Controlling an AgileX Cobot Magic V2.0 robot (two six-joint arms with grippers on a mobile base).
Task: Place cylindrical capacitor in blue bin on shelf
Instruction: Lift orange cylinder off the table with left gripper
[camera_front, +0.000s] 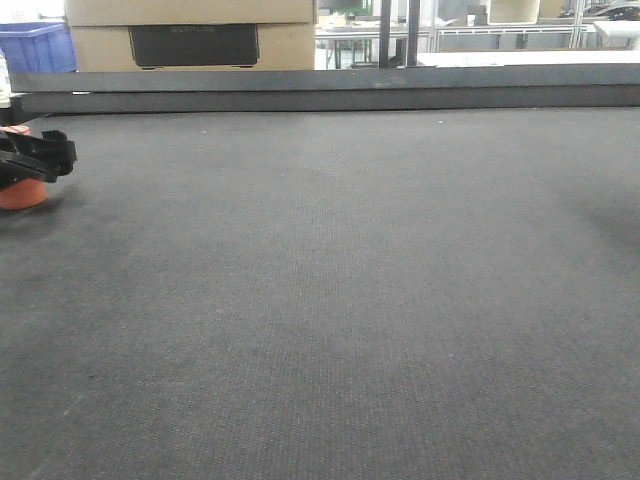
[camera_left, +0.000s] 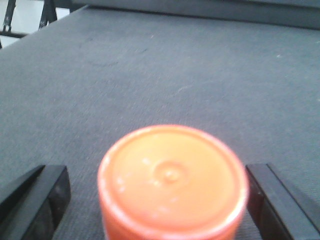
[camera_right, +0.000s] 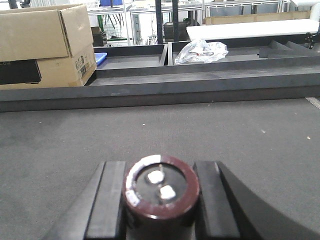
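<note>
Right gripper (camera_right: 160, 172): fingers clamped on either side of the capacitor (camera_right: 161, 192), which is upright with terminals up. I judge this keeps it steady for carrying. The arm sits low over the grey mat (camera_front: 330, 300), wrist level, facing the far table edge; can't tell if the capacitor is lifted. Left gripper (camera_left: 159, 175): fingers apart, straddling an orange cylinder (camera_left: 172, 182) standing on the mat, with a gap on one side. Blue bin (camera_front: 35, 45) is far back, beside a cardboard box (camera_front: 190, 30).
</note>
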